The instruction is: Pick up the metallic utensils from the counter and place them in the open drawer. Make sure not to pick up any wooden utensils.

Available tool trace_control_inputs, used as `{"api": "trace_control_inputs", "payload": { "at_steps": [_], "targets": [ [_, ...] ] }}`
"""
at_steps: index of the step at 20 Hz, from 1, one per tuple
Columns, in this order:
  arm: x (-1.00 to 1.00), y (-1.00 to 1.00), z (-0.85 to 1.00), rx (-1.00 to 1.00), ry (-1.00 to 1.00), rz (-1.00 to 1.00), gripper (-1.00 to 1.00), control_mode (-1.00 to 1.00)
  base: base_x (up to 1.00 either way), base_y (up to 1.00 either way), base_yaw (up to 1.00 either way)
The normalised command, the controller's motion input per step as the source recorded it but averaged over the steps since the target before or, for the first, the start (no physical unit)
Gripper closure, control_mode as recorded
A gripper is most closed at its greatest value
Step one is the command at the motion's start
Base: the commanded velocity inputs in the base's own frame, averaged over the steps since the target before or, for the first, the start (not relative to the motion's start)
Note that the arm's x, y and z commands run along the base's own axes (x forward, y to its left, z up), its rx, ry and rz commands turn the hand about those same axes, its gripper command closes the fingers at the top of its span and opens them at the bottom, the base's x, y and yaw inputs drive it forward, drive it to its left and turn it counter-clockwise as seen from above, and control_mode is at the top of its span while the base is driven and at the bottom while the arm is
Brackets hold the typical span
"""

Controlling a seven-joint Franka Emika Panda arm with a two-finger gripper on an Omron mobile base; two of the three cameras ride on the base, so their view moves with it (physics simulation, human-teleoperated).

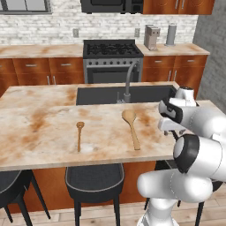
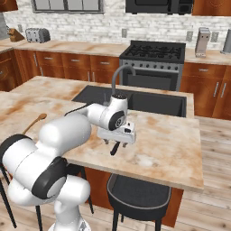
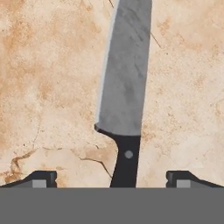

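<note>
Hovering low over the bench [image 1: 44, 132] with the end effector [image 3: 112, 177] released, jaws wide and gripping nothing. Straddling the black riveted handle of a knife [image 3: 124, 83], one tip on either side, probably so as to close across the handle rather than the broad grey blade. Lying flat, this metallic utensil, on the robot's side of the faucet [image 1: 128, 81] and off to the faucet's right, near the bench's front edge. Left alone on purpose, most likely, the short wooden spoon [image 1: 80, 134] and the long wooden spoon [image 1: 131, 126], both flat in front of the faucet, the long one nearly below it, the short one further to its left. No brand, label or lettering readable on blade, handle or appliances.
</note>
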Motion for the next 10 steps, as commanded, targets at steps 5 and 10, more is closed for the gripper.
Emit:
{"api": "trace_control_inputs", "payload": {
  "at_steps": [5, 10],
  "targets": [
    [0.0, 0.0, -0.15, 0.0, 0.0, -0.22, -1.0, -1.0, 0.0, 0.0, 0.0],
    [-0.13, 0.0, -0.09, -0.1, 0.0, -0.05, -1.0, -1.0, 0.0, 0.0, 0.0]
  ]
}}
